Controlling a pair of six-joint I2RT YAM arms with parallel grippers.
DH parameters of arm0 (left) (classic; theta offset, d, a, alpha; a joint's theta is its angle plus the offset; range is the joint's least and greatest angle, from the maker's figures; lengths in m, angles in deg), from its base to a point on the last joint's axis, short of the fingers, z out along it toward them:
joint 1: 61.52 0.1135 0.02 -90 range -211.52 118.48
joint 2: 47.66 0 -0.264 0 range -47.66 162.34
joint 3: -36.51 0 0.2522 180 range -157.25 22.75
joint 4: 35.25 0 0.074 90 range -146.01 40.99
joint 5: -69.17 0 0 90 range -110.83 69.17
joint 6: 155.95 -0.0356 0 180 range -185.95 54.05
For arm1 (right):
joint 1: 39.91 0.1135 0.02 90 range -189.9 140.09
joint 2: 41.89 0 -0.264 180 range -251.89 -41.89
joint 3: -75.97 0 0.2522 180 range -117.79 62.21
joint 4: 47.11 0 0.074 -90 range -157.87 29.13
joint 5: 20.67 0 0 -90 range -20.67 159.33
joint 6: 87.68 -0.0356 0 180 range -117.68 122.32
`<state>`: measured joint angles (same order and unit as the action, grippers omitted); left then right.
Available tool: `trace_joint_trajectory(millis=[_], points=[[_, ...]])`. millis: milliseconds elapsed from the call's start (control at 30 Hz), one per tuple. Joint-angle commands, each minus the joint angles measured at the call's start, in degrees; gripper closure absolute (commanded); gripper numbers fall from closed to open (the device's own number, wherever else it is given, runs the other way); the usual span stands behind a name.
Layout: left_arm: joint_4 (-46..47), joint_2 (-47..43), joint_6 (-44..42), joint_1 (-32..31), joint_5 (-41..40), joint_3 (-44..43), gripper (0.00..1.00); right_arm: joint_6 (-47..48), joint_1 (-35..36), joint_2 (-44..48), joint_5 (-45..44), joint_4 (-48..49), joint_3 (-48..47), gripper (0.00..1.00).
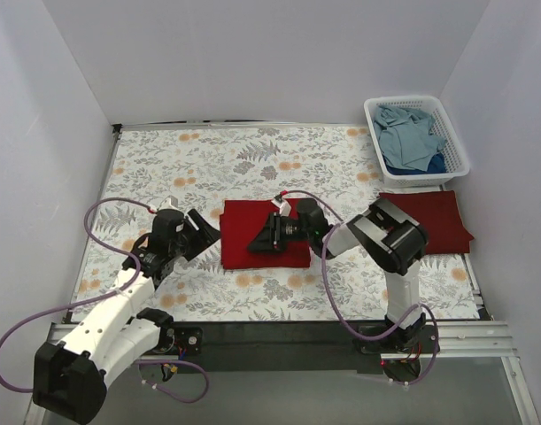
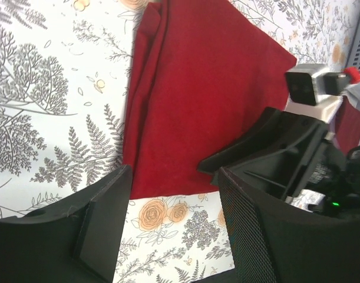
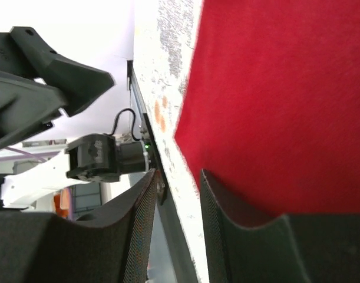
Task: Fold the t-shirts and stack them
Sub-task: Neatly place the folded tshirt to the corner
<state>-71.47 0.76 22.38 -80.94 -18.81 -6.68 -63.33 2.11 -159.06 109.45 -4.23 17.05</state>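
A bright red t-shirt (image 1: 245, 232) lies folded flat in the middle of the table. In the left wrist view the same red t-shirt (image 2: 197, 88) shows its folded edge and near corner. My left gripper (image 1: 208, 233) hovers just off the shirt's left edge; its jaws (image 2: 174, 186) stand open over the bare floral cloth with nothing between them. My right gripper (image 1: 259, 239) lies low across the shirt, open, with one finger (image 3: 250, 236) against the red t-shirt (image 3: 286, 88). A darker maroon t-shirt (image 1: 434, 220) lies folded at the right. Dusty blue t-shirts (image 1: 410, 133) are heaped in the basket.
A white lattice basket (image 1: 459, 158) stands at the back right corner. The floral tablecloth (image 1: 208, 159) covers the table between white walls. A black rail (image 1: 279, 332) runs along the near edge between the arm bases.
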Motion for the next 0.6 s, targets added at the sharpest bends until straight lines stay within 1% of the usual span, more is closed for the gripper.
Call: trace_joint_trajectory(millis=[0, 33, 67, 100, 133, 167, 200, 233, 267, 300, 333, 367, 400, 433, 467, 500, 533, 567], points=[[-0.39, 1.49, -3.60, -1.58, -0.44, -4.40, 0.41, 8.76, -2.20, 9.92, -1.53, -14.40, -0.27, 0.58], [-0.39, 2.37, -4.04, -3.33, -0.79, -5.19, 0.41, 12.52, -3.86, 12.11, -2.14, -17.67, -0.10, 0.58], [-0.39, 3.16, -4.48, -4.39, -1.31, -7.03, 0.41, 15.17, -4.83, 16.49, -3.63, -21.36, 0.08, 0.57], [-0.48, 5.60, -5.10, -5.53, -1.32, -8.00, 0.41, 17.72, -6.06, 18.70, -4.60, -26.18, 0.08, 0.57], [-0.66, 6.93, -5.97, -8.24, -1.32, -9.23, 0.41, 20.27, -8.51, 20.99, -5.83, -34.50, -0.09, 0.56], [-0.74, 8.51, -6.50, -10.01, -3.49, -10.46, 0.41, 27.08, -9.75, 25.10, -8.89, -39.98, -0.44, 0.56], [-0.92, 12.18, -6.94, -11.85, -5.69, -13.34, 0.41, 30.28, -10.98, 27.06, -11.01, -45.16, -1.06, 0.55], [-1.44, 14.05, -7.99, -16.13, -7.45, -14.85, 0.41, 34.06, -13.26, 28.99, -13.72, -55.66, -2.72, 0.55], [-1.80, 16.33, -8.70, -18.26, -8.69, -16.43, 0.41, 39.31, -14.32, 32.58, -19.15, -60.11, -3.34, 0.55], [-2.06, 18.44, -9.40, -20.29, -10.35, -19.93, 0.41, 41.89, -15.47, 34.35, -21.29, -63.29, -3.70, 0.54], [-2.67, 22.81, -10.28, -23.53, -10.89, -21.53, 0.41, 43.57, -17.65, 36.11, -23.48, -66.98, -4.48, 0.53], [-3.03, 24.94, -11.85, -25.12, -11.42, -23.37, 0.41, 45.07, -18.63, 39.35, -28.03, -72.41, -4.66, 0.53], [-3.12, 26.88, -13.00, -26.71, -12.04, -25.04, 0.41, 47.95, -19.42, 40.86, -30.43, -75.25, -4.93, 0.52], [-3.64, 31.07, -13.97, -30.03, -13.52, -28.37, 0.41, 49.03, -20.82, 42.35, -32.89, -77.45, -5.10, 0.50], [-3.82, 33.03, -16.42, -31.80, -14.41, -30.05, 0.42, 49.99, -21.36, 45.07, -37.26, -81.21, -5.11, 0.49], [-4.17, 35.49, -17.40, -33.47, -15.28, -31.64, 0.43, 51.13, -21.80, 46.49, -39.13, -82.64, -4.85, 0.40], [-5.04, 37.51, -18.45, -36.54, -16.60, -35.13, 0.43, 51.32, -22.68, 47.81, -39.85, -83.70, -4.49, 0.34], [-5.57, 42.06, -19.59, -37.78, -17.39, -36.56, 0.43, 51.76, -23.21, 50.34, -42.38, -85.02, -3.19, 0.27]])
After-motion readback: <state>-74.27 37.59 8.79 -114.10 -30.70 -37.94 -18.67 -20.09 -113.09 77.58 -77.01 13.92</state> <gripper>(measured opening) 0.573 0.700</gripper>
